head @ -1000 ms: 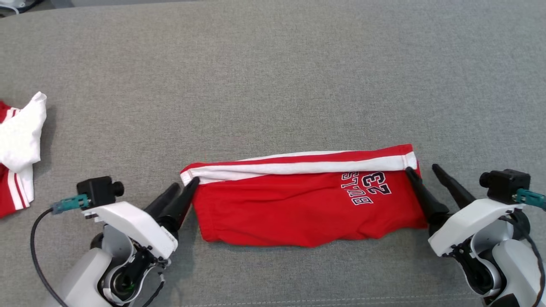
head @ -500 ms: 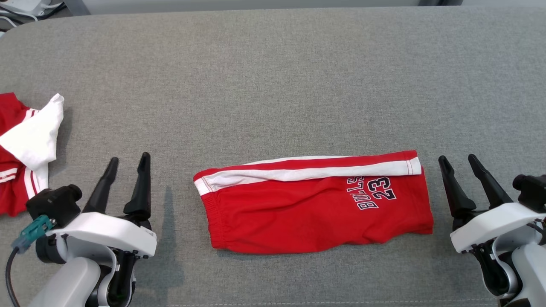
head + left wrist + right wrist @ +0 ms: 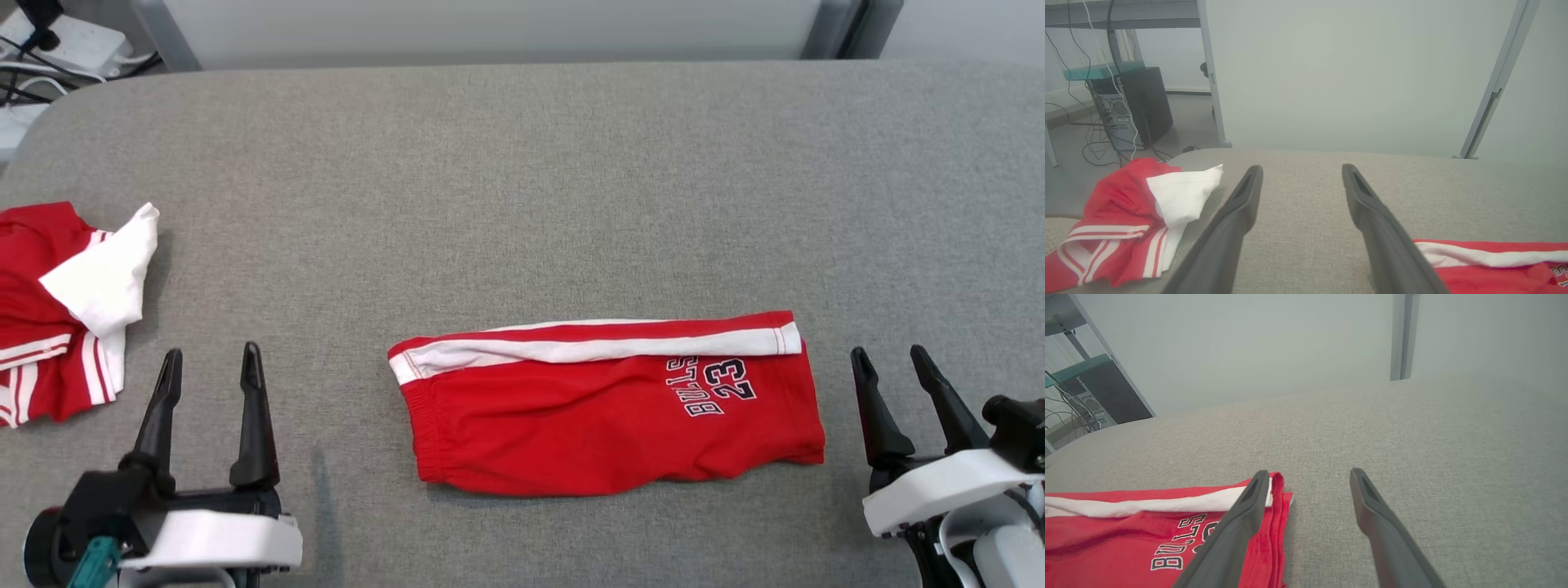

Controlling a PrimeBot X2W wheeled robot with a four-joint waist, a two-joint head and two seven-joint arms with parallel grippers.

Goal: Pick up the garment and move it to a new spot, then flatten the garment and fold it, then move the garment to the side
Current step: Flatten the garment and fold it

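A crumpled red-and-white cloth point(image 3: 49, 314) lies at the left edge of the grey tabletop point(image 3: 522, 180). Beyond its far-left corner sit a power strip point(image 3: 72, 47), cables point(image 3: 1106, 141) and a black computer tower point(image 3: 1147, 106).

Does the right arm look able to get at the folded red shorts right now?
Probably yes: the right tool is open, empty, just beside the right end of the folded red shorts, with bare grey surface between them.

Head view looks down; low wrist views share the shorts point(image 3: 608, 425).
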